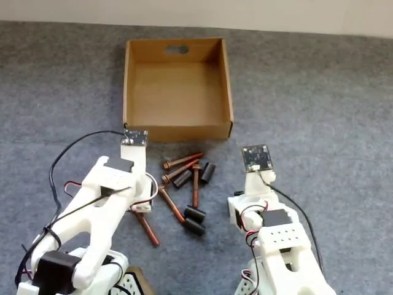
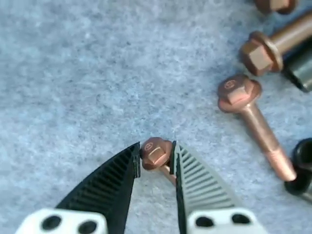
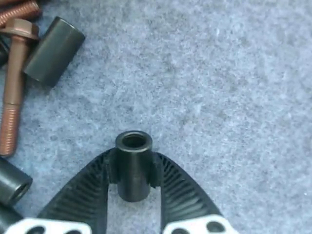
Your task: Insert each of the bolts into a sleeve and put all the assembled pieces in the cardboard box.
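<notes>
Left fingers (image 2: 114, 175) clench a copper bolt (image 2: 156, 153) just under its hex head, which sits between the two tips; the shank is mostly hidden behind them. Right fingers (image 3: 83, 195) grasp a black sleeve (image 3: 133, 168) by its sides, its open bore poking out past the tips. Loose bolts (image 1: 195, 184) and sleeves (image 1: 194, 215) lie in a cluster on the grey carpet (image 1: 319, 92) between the two arms, and the box (image 1: 178, 131) stands just beyond that cluster.

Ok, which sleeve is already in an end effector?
The black sleeve clamped in the right end effector, bore facing the wrist camera. The other sleeves lie loose on the carpet beside the bolts.
</notes>
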Motion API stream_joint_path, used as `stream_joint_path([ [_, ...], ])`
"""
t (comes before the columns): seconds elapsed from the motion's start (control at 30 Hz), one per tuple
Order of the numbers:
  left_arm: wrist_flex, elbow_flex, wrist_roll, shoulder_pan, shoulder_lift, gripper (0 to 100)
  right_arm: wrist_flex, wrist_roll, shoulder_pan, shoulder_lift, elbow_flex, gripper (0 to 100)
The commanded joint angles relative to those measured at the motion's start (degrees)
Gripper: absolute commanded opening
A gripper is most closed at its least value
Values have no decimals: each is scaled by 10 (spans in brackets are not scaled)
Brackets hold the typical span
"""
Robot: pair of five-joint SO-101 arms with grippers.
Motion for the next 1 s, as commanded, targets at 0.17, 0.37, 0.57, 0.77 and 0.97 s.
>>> stream_joint_path([
  [0.17,-95,-13,-15,-83,-2,17,-9,-3,-5,-8,-2,6],
  [0.37,-153,-59,-13,-161,-3,17,-9,-3,-5,-8,-2,6],
  [0.57,-121,-62,-12,-142,-3,21,-9,-3,-5,-8,-2,6],
  [0.77,-26,-94,51,-107,-3,126,-9,-3,-5,-8,-2,6],
  [0.97,40,-135,190,-95,1,180,-9,-3,-5,-8,-2,6],
])
